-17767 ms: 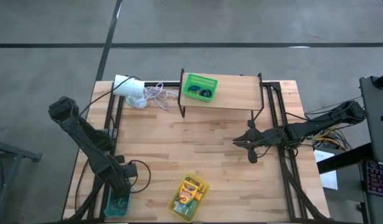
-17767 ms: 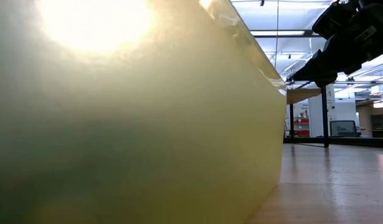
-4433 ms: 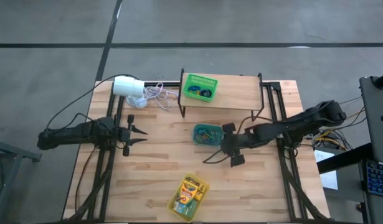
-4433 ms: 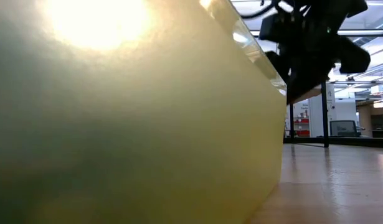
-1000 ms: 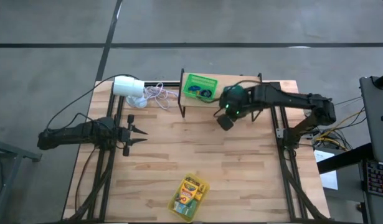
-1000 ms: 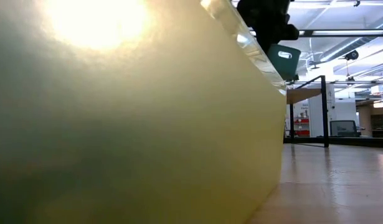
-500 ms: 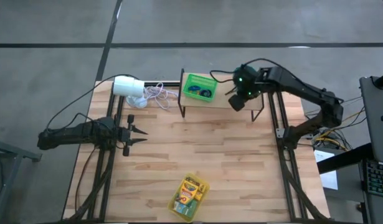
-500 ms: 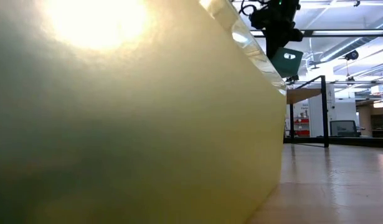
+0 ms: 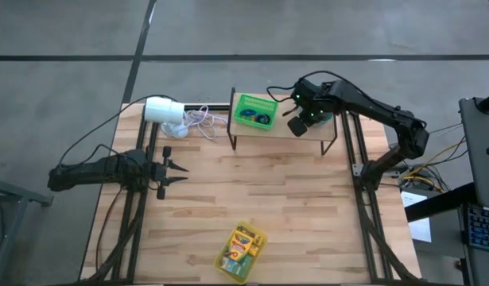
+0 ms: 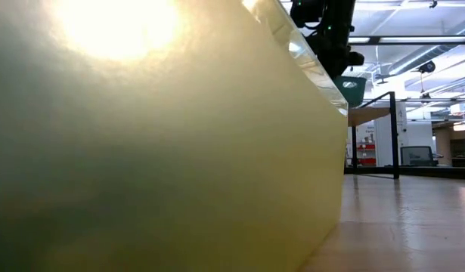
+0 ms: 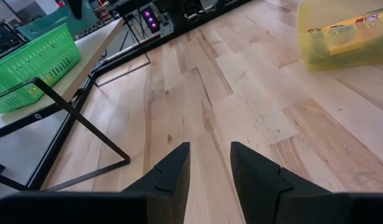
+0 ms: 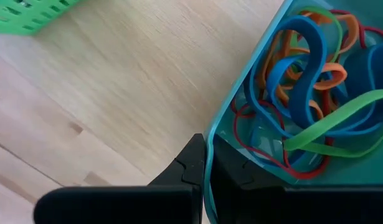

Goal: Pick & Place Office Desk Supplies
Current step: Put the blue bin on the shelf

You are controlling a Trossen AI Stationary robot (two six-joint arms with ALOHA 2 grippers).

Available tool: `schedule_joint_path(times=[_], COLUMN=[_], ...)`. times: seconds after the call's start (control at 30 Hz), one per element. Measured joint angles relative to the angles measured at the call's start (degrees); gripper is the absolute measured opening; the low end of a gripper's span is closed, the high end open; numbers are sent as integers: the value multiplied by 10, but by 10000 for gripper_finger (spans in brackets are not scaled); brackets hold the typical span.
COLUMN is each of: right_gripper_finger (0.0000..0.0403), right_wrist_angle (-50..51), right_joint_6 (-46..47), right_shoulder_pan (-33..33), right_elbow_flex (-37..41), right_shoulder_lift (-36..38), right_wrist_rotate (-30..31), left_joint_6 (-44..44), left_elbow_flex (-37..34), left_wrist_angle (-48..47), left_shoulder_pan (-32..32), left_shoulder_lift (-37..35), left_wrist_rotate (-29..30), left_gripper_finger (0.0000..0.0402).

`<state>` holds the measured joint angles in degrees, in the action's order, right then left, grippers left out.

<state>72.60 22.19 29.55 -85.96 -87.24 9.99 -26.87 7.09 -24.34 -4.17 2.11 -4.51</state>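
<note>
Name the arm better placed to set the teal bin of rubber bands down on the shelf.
Right. The right gripper already grips the teal bin by its rim, above the shelf beside the green basket. The left gripper waits open over the table, away from the shelf.

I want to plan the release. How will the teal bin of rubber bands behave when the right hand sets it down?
The teal bin, pinched by one wall in the right hand, probably hangs tilted. It looks light and might tip. The loose rubber bands seem floppy and could shift.

We're looking at a light wood desk (image 9: 276, 199) sitting on a grey concrete floor (image 9: 228, 32) with dark seam lines. Across the room we can see ceiling strip lights (image 10: 413, 39) and a dark monitor (image 10: 416, 156).
</note>
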Motion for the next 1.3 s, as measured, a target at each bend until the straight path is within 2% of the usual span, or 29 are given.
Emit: schedule_joint_path(times=[0.2, 0.5, 0.77, 1.3], right_gripper_finger=[8, 8, 8, 8], right_wrist_angle=[-27, -16, 6, 7], right_joint_6=[-2, 4, 51, 64], right_shoulder_pan=[0, 4, 8, 11], right_elbow_flex=[1, 1, 17, 25], right_shoulder_lift=[-11, -11, -10, -10], right_wrist_rotate=[-32, -19, -10, -36], left_joint_6=[-2, -2, -1, -1], left_elbow_flex=[0, 0, 0, 0], left_wrist_angle=[0, 0, 0, 0], left_shoulder_pan=[0, 0, 0, 0], left_shoulder_lift=[0, 0, 0, 0], left_wrist_rotate=[0, 0, 0, 0], left_gripper_finger=[118, 118, 118, 118])
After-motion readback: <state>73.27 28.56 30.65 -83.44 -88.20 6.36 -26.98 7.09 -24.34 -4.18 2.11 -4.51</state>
